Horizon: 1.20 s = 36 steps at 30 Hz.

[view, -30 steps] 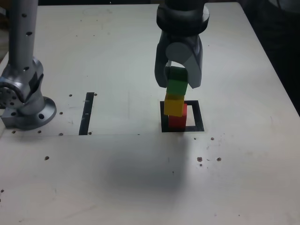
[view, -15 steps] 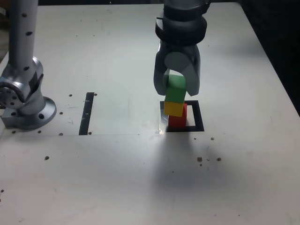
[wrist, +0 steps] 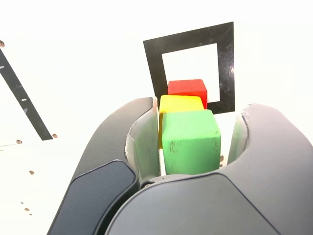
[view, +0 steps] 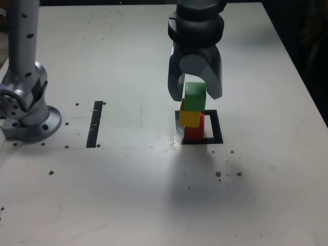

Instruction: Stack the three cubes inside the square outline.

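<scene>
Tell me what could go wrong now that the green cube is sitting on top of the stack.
The green cube and yellow cube sit offset from the red cube, so the stack could topple. The open gripper still brackets the green cube; its fingers could clip it while lifting away. The stack stands at the square outline edge, not centred.

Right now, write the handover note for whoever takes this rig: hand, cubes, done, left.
Hand: open, jaws either side of the green cube, gaps visible on both sides in the wrist view.
Cubes: red cube at the bottom, yellow cube on it, green on top, slightly offset. The stack stands at the square outline, toward the exterior view's left side of it.
Done: all three stacked.
Left: lift the hand straight up without nudging the stack.
</scene>
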Tool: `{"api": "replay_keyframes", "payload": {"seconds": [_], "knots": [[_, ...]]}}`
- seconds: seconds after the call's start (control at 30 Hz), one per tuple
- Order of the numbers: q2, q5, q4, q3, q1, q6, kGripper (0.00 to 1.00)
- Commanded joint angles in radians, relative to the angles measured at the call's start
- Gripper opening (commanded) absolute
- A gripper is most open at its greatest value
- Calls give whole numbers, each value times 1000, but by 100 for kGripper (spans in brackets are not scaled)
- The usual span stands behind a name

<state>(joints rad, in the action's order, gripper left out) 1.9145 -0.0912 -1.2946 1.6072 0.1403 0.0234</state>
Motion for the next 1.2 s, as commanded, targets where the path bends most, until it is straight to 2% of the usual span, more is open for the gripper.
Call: {"api": "replay_keyframes", "payload": {"seconds": [0.0, 0.23, 0.47, 0.63, 0.87, 1.17], "knots": [[-11, 3, -3, -3, -2, 3, 99], [-51, 2, -55, 10, 5, 12, 99], [-169, 20, -176, 30, 22, 21, 99], [-271, 21, -215, -71, 31, 33, 99], [-360, 19, -168, -306, 32, 42, 99], [-446, 46, 10, -597, 31, 56, 99]]}}
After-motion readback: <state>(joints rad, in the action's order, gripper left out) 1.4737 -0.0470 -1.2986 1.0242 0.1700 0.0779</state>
